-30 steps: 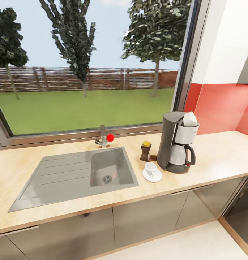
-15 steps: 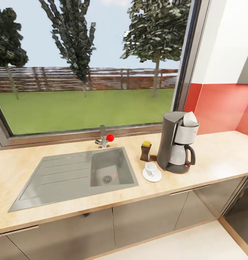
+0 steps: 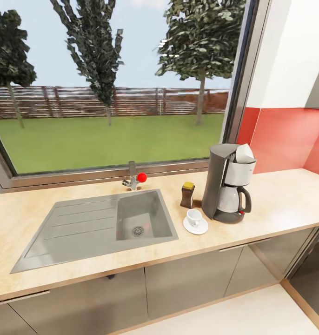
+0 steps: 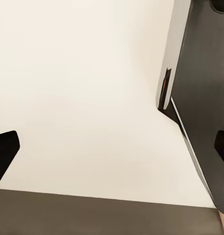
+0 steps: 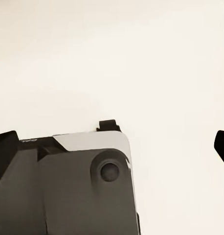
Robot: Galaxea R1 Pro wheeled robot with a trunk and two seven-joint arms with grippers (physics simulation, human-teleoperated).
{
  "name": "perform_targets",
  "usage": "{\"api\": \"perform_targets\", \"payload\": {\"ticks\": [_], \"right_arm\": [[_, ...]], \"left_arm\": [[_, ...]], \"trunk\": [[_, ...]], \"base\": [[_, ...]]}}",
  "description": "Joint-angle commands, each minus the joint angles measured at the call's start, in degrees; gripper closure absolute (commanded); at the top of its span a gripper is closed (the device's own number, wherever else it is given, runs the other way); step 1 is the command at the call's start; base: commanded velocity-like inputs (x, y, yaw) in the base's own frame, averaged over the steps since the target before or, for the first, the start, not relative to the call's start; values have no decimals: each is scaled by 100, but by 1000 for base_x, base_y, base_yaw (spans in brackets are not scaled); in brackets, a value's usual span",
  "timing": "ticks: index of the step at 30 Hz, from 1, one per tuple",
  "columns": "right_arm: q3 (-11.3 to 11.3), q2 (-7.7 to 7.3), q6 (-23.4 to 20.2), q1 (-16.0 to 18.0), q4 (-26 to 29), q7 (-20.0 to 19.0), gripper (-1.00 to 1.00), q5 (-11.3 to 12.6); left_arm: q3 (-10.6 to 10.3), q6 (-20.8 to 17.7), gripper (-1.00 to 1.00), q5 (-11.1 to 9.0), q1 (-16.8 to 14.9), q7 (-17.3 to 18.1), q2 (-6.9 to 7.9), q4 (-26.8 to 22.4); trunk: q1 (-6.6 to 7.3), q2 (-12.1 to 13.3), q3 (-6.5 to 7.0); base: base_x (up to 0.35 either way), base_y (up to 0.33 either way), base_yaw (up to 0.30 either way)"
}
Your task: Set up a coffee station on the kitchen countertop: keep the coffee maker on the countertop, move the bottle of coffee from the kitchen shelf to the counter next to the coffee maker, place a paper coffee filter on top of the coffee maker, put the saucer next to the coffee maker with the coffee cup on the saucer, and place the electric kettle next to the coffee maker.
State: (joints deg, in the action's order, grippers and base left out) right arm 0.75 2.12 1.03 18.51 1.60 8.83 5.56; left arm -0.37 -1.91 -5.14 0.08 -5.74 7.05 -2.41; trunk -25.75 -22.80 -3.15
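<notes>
A beige countertop (image 3: 280, 200) is seen across the middle of the head view, below a wide window (image 3: 113, 83) onto lawn and trees. Right of centre, the coffee maker (image 3: 227, 184) is set upright, with a white paper filter (image 3: 244, 152) seated in its top. Just left of it, the brown coffee bottle (image 3: 188, 195) is stood toward the window, and the white cup (image 3: 194, 217) is placed on the saucer (image 3: 196, 225) nearer the counter's front edge. A steel sink (image 3: 101, 225) with a red-knobbed tap (image 3: 134, 177) is set at centre left. In the left wrist view, the left gripper (image 4: 114, 154) is shown spread wide and empty over pale floor (image 4: 82, 88); in the right wrist view, the right gripper (image 5: 117, 152) is likewise held wide apart, with nothing grasped, above the robot's base (image 5: 68, 191).
</notes>
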Motion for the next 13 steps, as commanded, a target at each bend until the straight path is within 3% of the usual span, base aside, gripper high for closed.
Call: {"api": "perform_targets", "payload": {"ticks": [1, 13], "right_arm": [[12, 1, 70, 4, 0, 13, -100, 59], [13, -1, 169, 3, -2, 13, -100, 59]], "left_arm": [[-6, -17, -100, -55, 1, -8, -1, -14], [-13, -18, -100, -12, 6, -7, -1, -14]], "trunk": [[-3, -12, -12], [-3, -12, -12]], "base": [[0, 0, 0], [0, 0, 0]]}}
